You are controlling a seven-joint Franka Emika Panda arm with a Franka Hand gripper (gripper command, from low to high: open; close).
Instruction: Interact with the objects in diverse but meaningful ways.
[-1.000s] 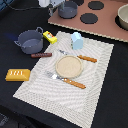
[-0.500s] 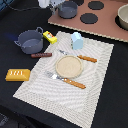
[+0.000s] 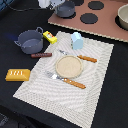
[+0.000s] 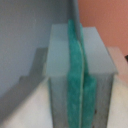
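Claw up at far edge by toy stove; opening impossible to tell, green pads seen very close. Below: grey pot, yellow packet, blue carton, bread loaf on dark surface.

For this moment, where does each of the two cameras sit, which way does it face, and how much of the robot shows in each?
Exterior view: off the arm, raised, looking down across the pale woven placemat with the round tan plate and dark grey two-handled pot; only the white gripper shows at the top edge.
Wrist view: very close, showing both blurred teal-and-grey gripper fingers.
Shared: the gripper and the pinkish-brown toy stove.
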